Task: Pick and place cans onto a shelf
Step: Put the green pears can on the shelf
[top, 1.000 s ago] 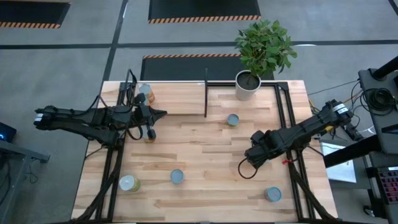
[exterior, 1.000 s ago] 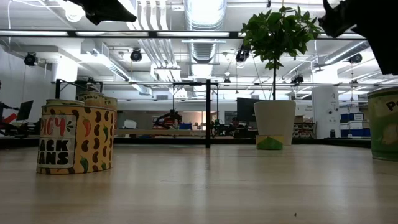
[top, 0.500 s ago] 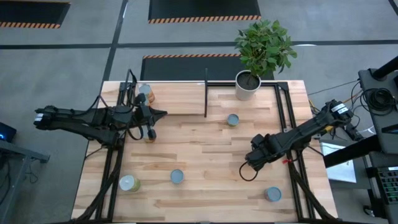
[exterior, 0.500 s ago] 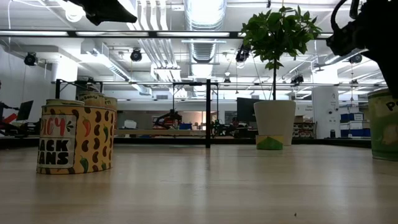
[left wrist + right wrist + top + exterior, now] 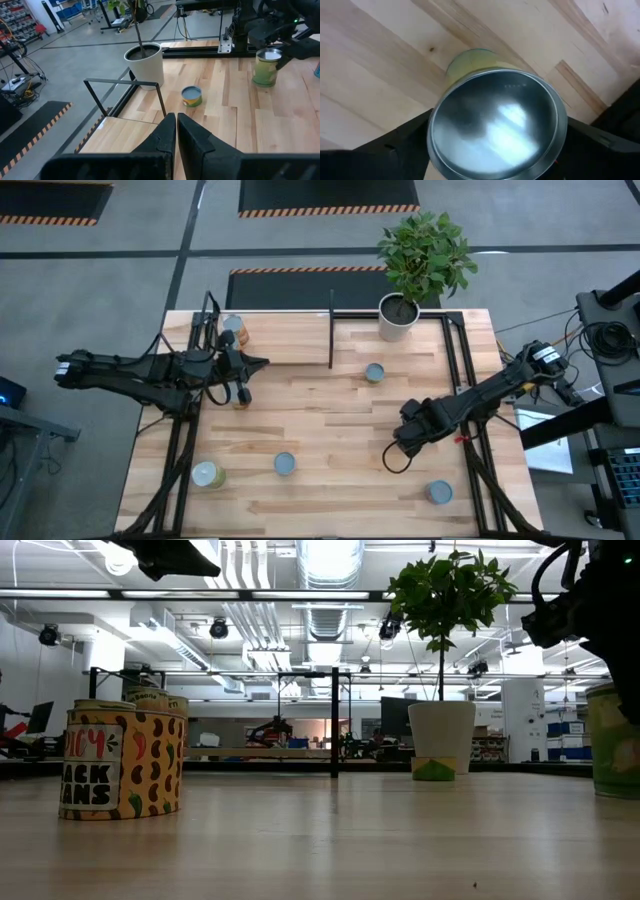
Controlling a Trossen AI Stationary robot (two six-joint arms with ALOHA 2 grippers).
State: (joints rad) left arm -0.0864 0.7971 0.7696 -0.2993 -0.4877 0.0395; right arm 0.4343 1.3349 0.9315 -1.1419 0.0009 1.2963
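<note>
- Right gripper (image 5: 413, 430): over the table's right half, directly above a green-labelled can (image 5: 496, 131). Its dark fingers (image 5: 402, 142) flank the silvery top on both sides; contact with the can cannot be confirmed.
- Left gripper (image 5: 243, 365): at the left edge of the shelf (image 5: 290, 340), fingers (image 5: 165, 135) pressed together, holding nothing.
- One can (image 5: 233, 329) stands on the shelf's left end.
- Other cans stand on the tabletop: one (image 5: 374, 372) near the white plant pot (image 5: 397, 319), one (image 5: 207, 474) front left.

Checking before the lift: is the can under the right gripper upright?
Upright: the can shows its round silver top, and stands on its base in the left wrist view.
</note>
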